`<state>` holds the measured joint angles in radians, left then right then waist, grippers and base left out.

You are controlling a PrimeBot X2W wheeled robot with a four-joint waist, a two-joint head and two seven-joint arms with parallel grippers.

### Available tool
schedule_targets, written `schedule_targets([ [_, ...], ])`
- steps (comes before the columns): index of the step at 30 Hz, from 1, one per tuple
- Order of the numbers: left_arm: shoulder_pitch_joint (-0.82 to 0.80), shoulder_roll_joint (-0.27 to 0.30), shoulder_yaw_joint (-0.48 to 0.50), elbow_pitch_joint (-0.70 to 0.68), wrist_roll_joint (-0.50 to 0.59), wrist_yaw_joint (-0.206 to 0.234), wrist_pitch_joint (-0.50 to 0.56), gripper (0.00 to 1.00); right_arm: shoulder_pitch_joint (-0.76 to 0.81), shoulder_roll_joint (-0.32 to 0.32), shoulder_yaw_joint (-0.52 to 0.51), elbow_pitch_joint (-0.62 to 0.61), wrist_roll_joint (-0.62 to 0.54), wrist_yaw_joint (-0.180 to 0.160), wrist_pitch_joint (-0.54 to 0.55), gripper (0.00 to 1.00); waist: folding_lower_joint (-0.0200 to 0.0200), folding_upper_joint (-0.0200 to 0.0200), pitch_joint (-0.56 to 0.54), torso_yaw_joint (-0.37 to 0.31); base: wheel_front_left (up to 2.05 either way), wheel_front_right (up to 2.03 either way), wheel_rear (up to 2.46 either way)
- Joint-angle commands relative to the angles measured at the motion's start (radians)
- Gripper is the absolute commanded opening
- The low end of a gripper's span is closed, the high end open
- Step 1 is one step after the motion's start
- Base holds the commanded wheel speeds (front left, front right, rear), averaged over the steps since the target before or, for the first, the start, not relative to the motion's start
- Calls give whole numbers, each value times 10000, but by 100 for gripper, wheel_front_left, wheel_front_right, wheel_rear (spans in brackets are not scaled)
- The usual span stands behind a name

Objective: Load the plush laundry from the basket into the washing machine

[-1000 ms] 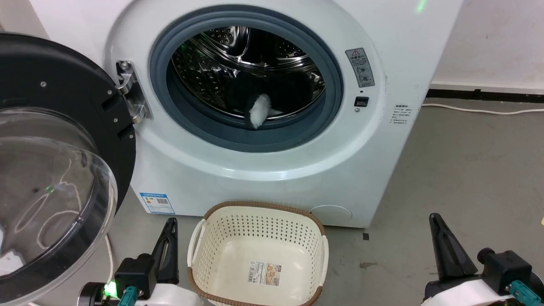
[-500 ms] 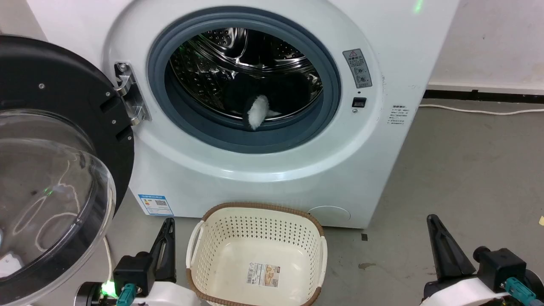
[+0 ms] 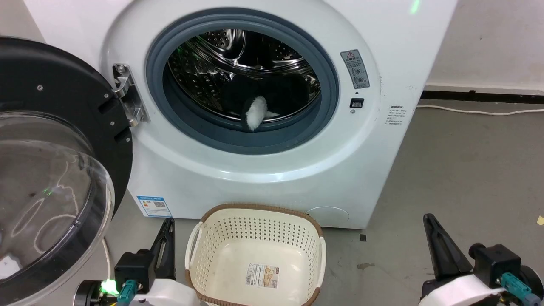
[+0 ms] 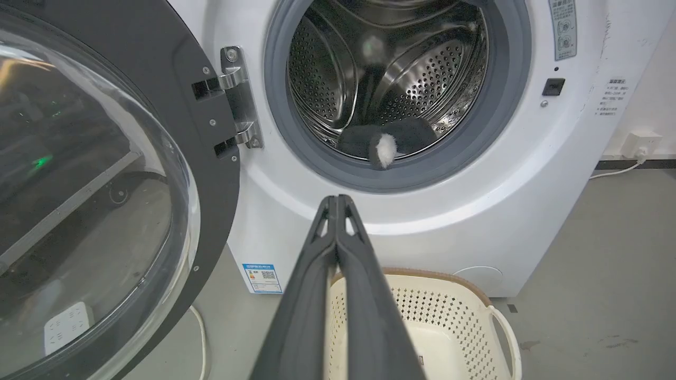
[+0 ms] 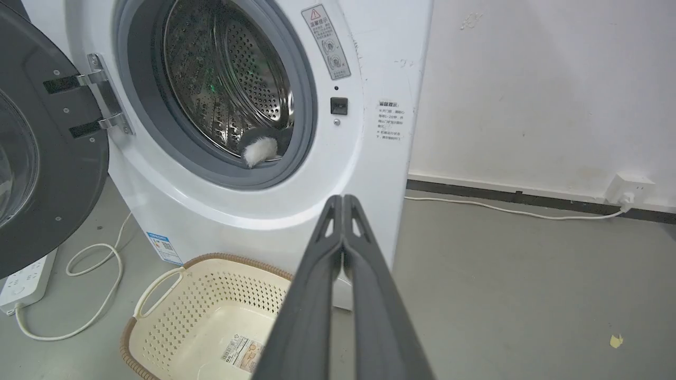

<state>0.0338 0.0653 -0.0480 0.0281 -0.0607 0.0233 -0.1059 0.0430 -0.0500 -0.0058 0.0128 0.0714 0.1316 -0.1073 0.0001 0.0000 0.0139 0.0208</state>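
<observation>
**A:** The toy (image 3: 256,112) is in the washer (image 3: 263,178), low at the front of the drum, its white patch right by the grey seal (image 3: 238,142). The basket (image 3: 259,207) sits on the floor just in front of the washer, with nothing in it but a paper label (image 3: 263,274).

**B:** And the arms?

**A:** The left fingers (image 4: 311,295) are pressed together on nothing. The right fingers (image 5: 311,306) are the same. Both point at the washer from back by the basket, one on each side of it.

**B:** What could go wrong from here?

**A:** I'd watch that white patch. It lies so near the seal that a closing door (image 3: 63,85) might trap fur. Whether it overhangs the lip, I can't tell. It's soft stuff and could slump forward.

**B:** Anything in the way?

**A:** The door hangs wide open on the washer's hinge side, close to the left arm. The basket sits near the door's swing path, and I can't tell if the door would clear it. A white cord (image 5: 95,285) and a power strip (image 5: 21,285) lie on the floor below the door. Another cable (image 5: 501,208) runs from behind the washer's other side to a wall socket (image 5: 628,190). A wheel could snag any of them.
</observation>
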Motion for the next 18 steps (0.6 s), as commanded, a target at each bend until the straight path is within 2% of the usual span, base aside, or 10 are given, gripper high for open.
schedule_targets([
  [1, -180, -42, 53, -64, 74, -31, 40, 0, -183, -2, 19, -63, -85, -6, 48, 0, 0, 0, -3, -4, 0, 0, 0],
  [18, -234, -79, 198, -138, 255, -100, 388, 0, -267, -2, 33, -85, -299, -7, 397, 0, 0, 0, -49, -74, 0, 0, 0],
])
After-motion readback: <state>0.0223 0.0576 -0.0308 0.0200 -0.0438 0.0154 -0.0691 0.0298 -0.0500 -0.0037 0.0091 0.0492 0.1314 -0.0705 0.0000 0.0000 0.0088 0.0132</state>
